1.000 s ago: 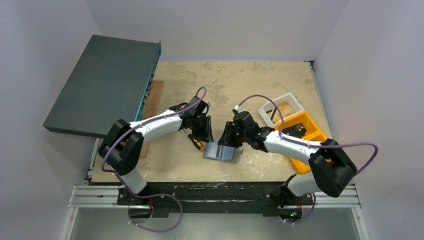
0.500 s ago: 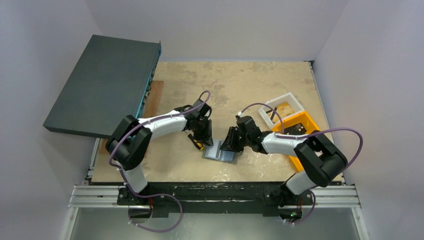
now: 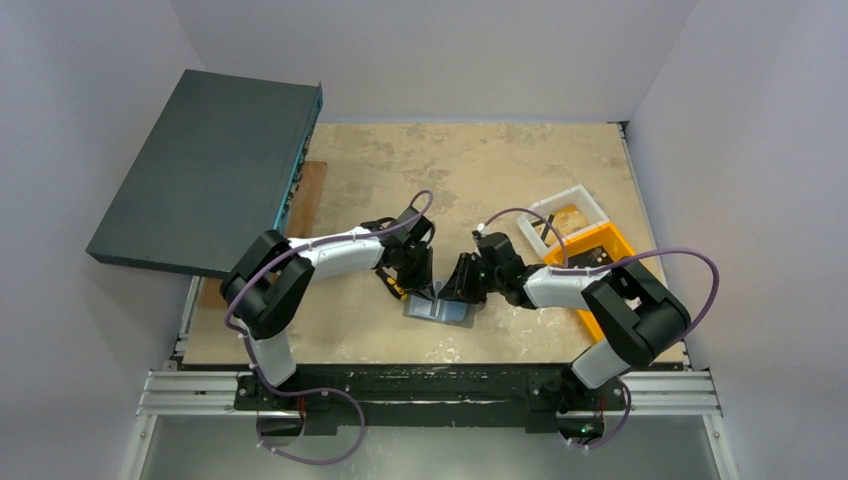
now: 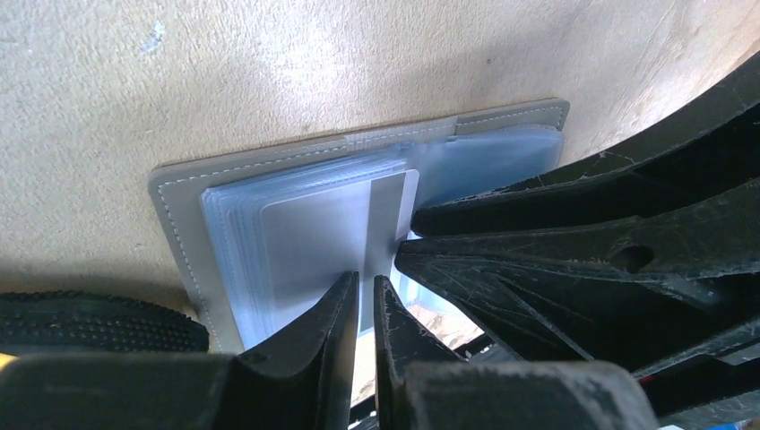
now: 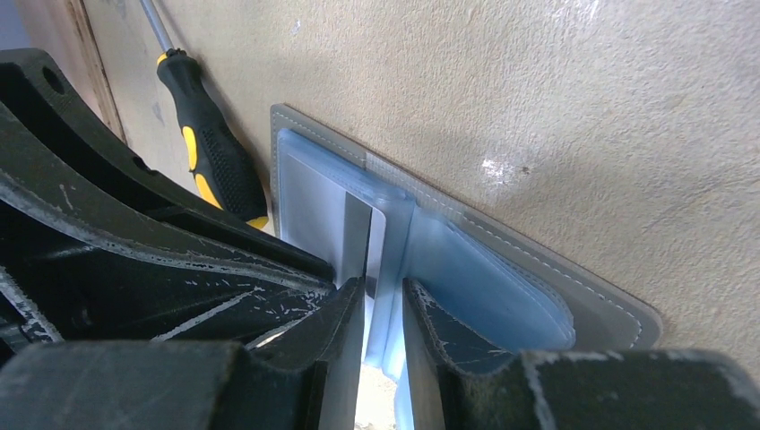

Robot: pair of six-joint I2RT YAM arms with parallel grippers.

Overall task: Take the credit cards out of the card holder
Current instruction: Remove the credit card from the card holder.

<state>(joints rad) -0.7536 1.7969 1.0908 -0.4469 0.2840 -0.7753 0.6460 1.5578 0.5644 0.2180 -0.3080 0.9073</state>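
The left gripper has its two fingers drawn almost together, with only a thin slit between them. Its tips sit at the near edge of a silvery card, and whether they actually nip it cannot be told. The right gripper meets it tip to tip from the opposite side. Its fingers stand narrowly apart astride the raised edge of the card and the clear sleeves at the fold, and a firm pinch cannot be confirmed there either. Both work on the card holder, which lies opened flat on the table. It is near the front edge, between the two arms, with its grey stitched border framing a stack of pale blue transparent pockets. The silvery card lies in the left half, over the uppermost pocket. Just beside the holder's left edge rests a black-and-yellow screwdriver, its shaft pointing away. Further out, to the right, an orange bin sits next to a small white tray, both holding items too small to identify. On the far left a large dark flat box overhangs the table's corner, above a wooden strip.
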